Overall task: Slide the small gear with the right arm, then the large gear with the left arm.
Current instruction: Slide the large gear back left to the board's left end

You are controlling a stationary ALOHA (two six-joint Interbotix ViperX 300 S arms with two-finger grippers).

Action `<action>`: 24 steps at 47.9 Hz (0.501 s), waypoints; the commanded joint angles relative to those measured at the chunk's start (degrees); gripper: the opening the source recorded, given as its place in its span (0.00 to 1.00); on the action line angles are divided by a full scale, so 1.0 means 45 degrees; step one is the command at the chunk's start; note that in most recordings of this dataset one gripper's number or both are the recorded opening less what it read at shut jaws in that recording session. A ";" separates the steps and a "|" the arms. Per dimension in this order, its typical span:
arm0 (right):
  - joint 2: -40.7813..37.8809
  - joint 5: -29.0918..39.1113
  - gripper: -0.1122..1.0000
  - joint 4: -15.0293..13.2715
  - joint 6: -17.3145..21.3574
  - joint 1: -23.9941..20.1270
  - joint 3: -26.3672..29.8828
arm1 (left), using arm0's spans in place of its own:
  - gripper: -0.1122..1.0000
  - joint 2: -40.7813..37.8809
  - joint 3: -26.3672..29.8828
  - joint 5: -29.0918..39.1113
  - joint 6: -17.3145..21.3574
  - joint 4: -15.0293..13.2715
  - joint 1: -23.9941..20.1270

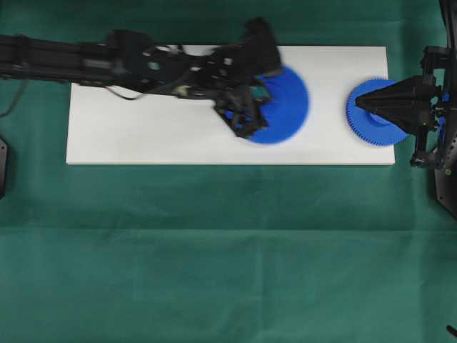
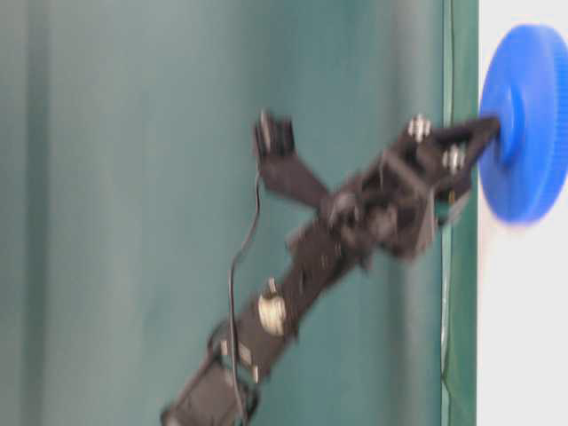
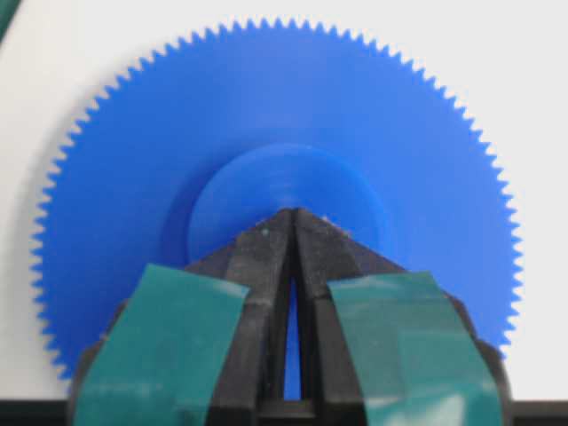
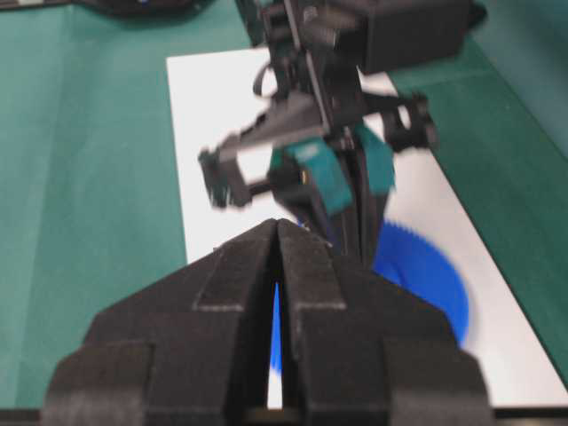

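**Large gear's turn on the white board**

The large gear [image 1: 285, 106] lies mid-board, the left pincer [image 3: 293, 217] pressed tips-together on its hub; the small gear [image 1: 371, 114] rests at the board's right end under the right pincer [image 1: 359, 102], also closed. Judged next: a steady, flat push by the left arm [image 1: 107, 61]

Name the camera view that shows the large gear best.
The left wrist view: the large gear lies sharp there, teeth and hub plain behind the shut left end effector. Overhead it is blurred and half covered; table-level shows it foreshortened; the right wrist view only a part.
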State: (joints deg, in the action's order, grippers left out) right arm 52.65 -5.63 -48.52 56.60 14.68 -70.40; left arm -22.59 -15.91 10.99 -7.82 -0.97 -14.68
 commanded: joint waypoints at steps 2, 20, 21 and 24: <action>0.0000 -0.0059 0.55 -0.0020 0.0000 -0.0020 0.0117 | 0.10 0.0684 -0.2324 -0.0586 -0.0645 0.0000 -0.0469; -0.0039 -0.0078 0.55 -0.0020 0.0039 -0.0020 0.0078 | 0.10 0.4023 -0.6699 -0.1426 -0.1133 -0.0020 -0.1465; -0.0039 -0.0078 0.55 0.0000 0.0039 -0.0020 0.0078 | 0.10 0.4141 -0.6816 -0.1426 -0.1133 -0.0020 -0.1484; -0.0039 -0.0098 0.55 0.0000 0.0039 -0.0020 0.0078 | 0.10 0.4434 -0.7187 -0.1406 -0.1133 -0.0020 -0.1523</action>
State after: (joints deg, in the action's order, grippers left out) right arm 52.73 -5.63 -48.52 56.60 14.68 -70.75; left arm -3.34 -44.30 3.87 -12.74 -0.97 -20.83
